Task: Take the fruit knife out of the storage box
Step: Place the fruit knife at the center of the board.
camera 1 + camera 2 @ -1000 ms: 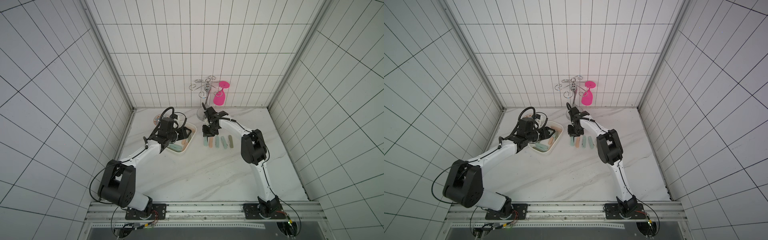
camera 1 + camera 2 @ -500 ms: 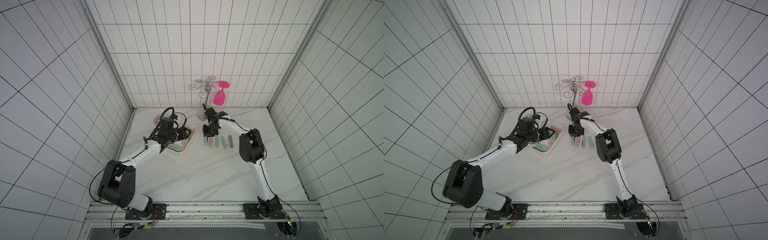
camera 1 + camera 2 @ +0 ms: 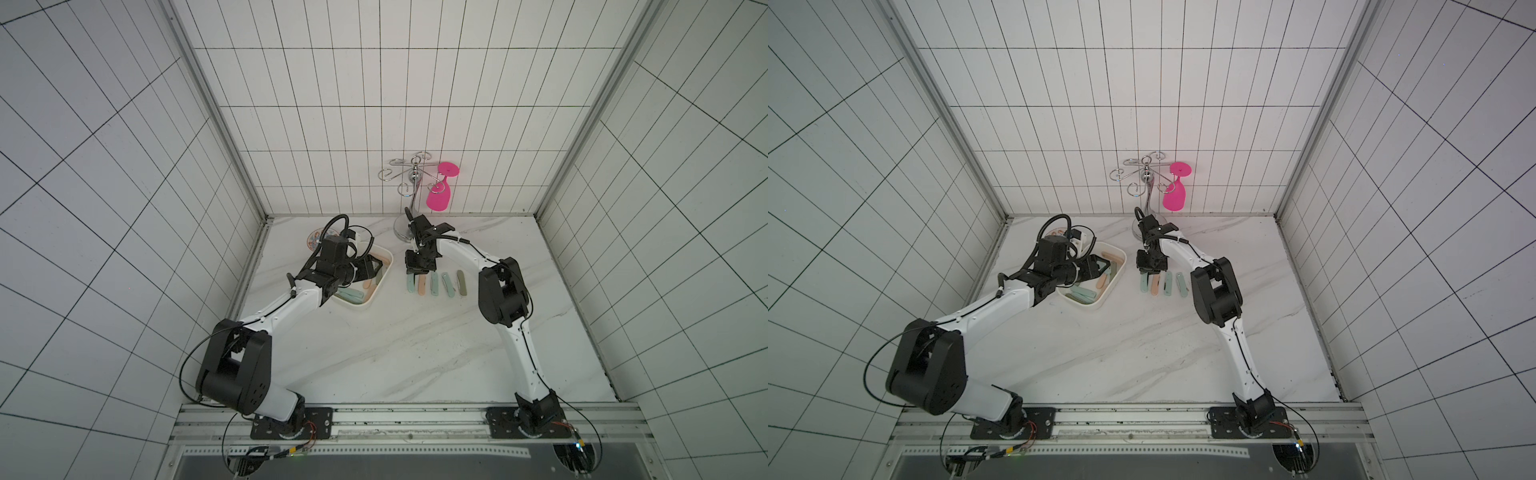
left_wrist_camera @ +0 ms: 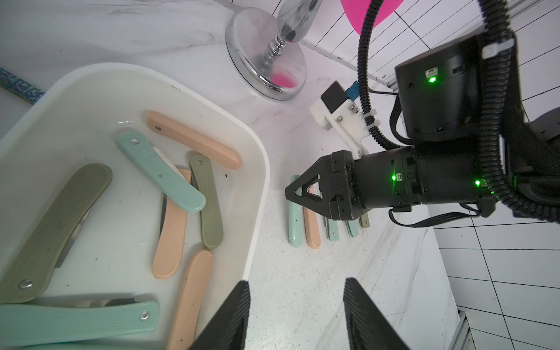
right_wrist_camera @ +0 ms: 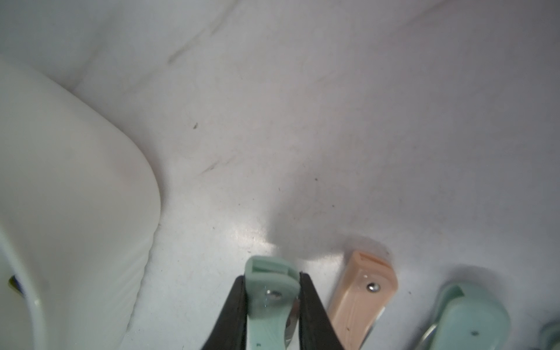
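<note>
Since the earlier frame almost nothing has moved: only the elbow of the right arm has shifted a little, and both grippers stay at their places.

The right gripper, a little below the centre in both top views, is clamped on one end of a mint-green fruit knife. This knife is already outside the storage box. It is at the left end of the row of knives on the marble table, just beside a peach knife. The box lies left of that row. The left gripper hovers over the right rim of the box, with its jaws half apart and nothing between them.

The step in hand seems to be laying the knife down. To do it well, the handle should rest flat on the marble and parallel to the peach neighbour before the jaws let go. After that the gripper should rise straight up, so that it neither drags the knife nor pushes the row.

Some things are hard to see. The right wrist view is blurred and shows only the held end, so I cannot tell if the knife already touches the table. In the top views the left arm covers much of the box. The left wrist view shows several more knives inside, some cut off at the edge of the frame. The patterned bowl is mostly hidden behind that arm.
</note>
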Controlling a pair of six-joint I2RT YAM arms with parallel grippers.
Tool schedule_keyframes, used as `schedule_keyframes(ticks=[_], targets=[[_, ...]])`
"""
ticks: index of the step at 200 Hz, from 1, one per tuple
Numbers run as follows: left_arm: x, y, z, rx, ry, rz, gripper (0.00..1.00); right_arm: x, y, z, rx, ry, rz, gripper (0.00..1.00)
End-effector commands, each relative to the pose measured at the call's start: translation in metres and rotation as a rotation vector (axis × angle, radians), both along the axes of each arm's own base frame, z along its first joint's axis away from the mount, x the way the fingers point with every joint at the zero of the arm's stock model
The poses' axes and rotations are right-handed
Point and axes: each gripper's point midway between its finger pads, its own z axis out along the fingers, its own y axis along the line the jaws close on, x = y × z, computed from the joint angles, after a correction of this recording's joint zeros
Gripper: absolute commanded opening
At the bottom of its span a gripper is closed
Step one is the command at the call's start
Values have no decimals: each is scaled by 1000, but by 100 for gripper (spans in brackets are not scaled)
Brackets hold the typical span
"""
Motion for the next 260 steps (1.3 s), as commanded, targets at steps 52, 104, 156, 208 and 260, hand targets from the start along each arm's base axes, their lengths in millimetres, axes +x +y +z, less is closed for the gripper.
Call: schedule_keyframes(ticks=[52,104,156,208,260], targets=[[7,-3,2,1,-18,2,53,-11,0,-12,-22,43,9,27],[6,-3,1,3,-17,1,53,-12,0,-10,-19,45,12,37],[7,-1,-1,17,-14,5,53,-7,3,5,-8,6,25,38],[12,14,-13,116,27,57,54,2,6,63,28,-116,72,47],[25,27,-44,233,126,100,59,-9,-4,129,37,-227,123,80]])
